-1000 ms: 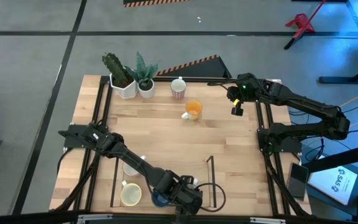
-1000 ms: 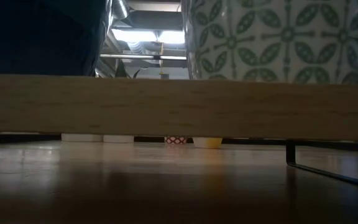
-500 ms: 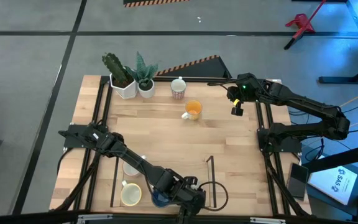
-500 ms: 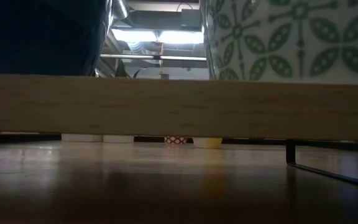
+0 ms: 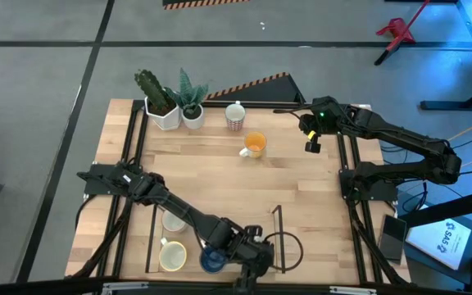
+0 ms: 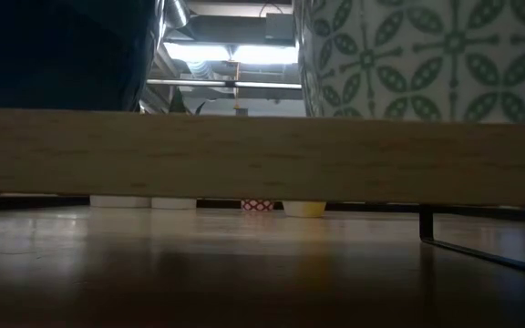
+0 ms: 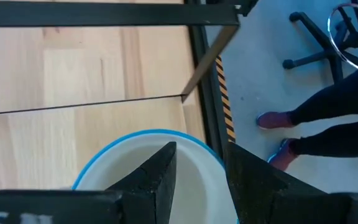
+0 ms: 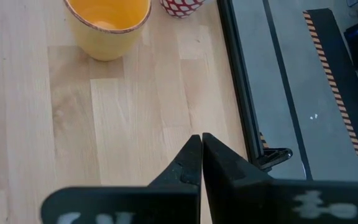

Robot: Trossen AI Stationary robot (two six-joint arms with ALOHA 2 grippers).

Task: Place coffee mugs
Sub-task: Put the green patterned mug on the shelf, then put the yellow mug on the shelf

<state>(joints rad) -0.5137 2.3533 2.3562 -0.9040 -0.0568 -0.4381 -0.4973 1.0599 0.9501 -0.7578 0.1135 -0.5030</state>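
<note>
My left gripper [image 5: 252,252] reaches over the table's near edge and is part open at a white mug with a blue rim [image 7: 157,134]. The low view shows that mug's green leaf pattern [image 6: 427,55]. A blue mug [image 5: 211,260], a cream mug [image 5: 172,256] and a white mug [image 5: 172,220] stand on their bases at the near left. An orange mug [image 5: 255,144] and a red-patterned white mug [image 5: 235,116] stand at the far middle. My right gripper [image 5: 311,146] waits shut above the far right; its wrist view shows the orange mug [image 8: 107,18]. My left gripper is part open around the patterned mug's rim wall [image 7: 215,151], with one finger [image 7: 160,177] inside the mug and the other [image 7: 253,186] outside. The fingers come from above, pointing down. The mug stays upright; a wooden bar [image 6: 244,155] hides its bottom in the low view.
Two white pots with green plants [image 5: 169,105] stand at the far left corner. A black wire frame [image 5: 279,238] lies on the near right of the table, beside my left gripper. A black metal frame [image 5: 344,180] borders the table. A person's legs [image 7: 316,118] show beyond the table's edge.
My left gripper has nudged the patterned mug a little toward the table's right along the near edge; in the low view the mug has shifted rightward. My right arm has kept still.
</note>
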